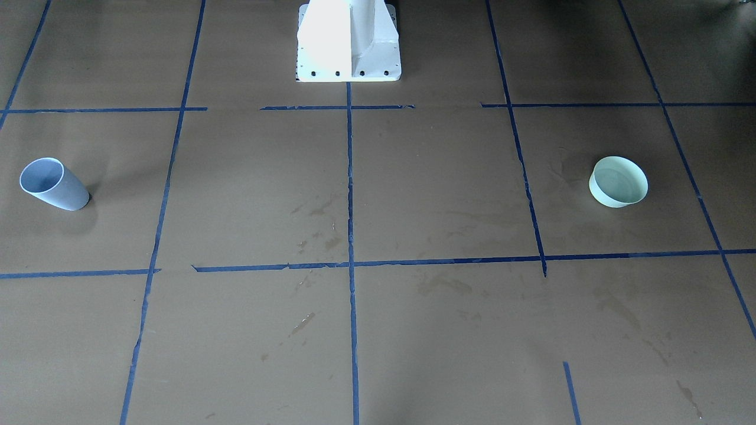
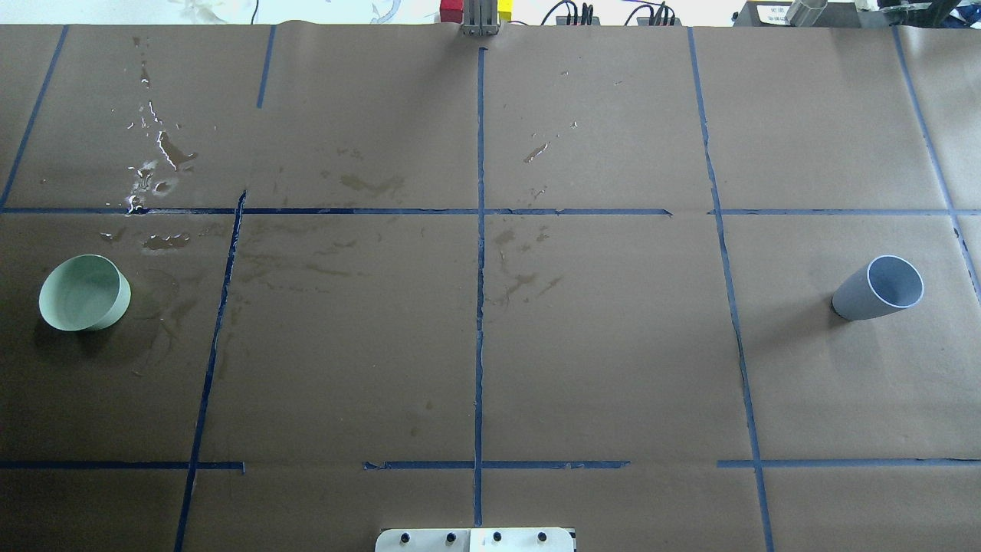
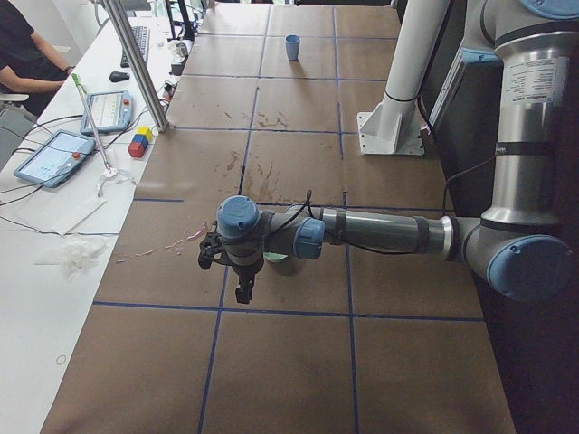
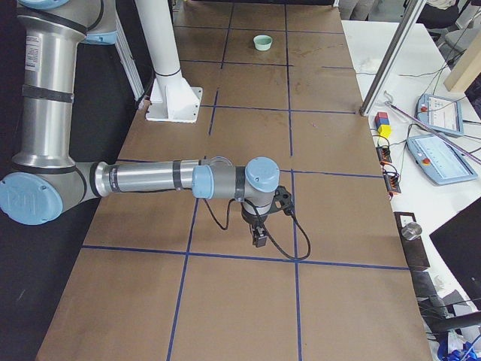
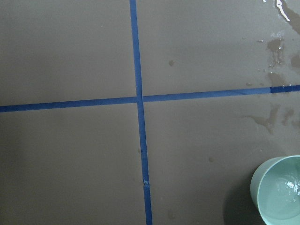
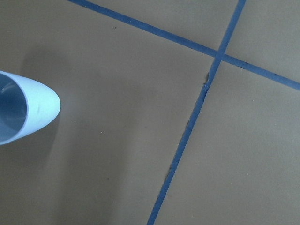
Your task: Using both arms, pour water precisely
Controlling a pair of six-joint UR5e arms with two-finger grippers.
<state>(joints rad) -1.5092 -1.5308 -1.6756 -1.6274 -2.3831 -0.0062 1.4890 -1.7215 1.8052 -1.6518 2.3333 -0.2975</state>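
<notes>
Left pincer (image 3: 243, 291): hangs over the desk near the bowl; I cannot tell how far open.
Right pincer (image 4: 259, 235): hangs near the cup; opening likewise unclear.
Blue cup (image 2: 877, 291): free, by the desk's right edge; I judge it light, stiff and smooth, so I'd grip mid-wall.
Green bowl (image 2: 83, 293): free, by the left edge; it is shallow, so I'd pinch the rim.
Spilt water (image 2: 161, 153): towards the far-left corner.

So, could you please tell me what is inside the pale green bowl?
The pale green bowl holds what looks like a little clear water, glinting in the left wrist view. Nothing else shows inside, though that view cuts off part of it.
</notes>
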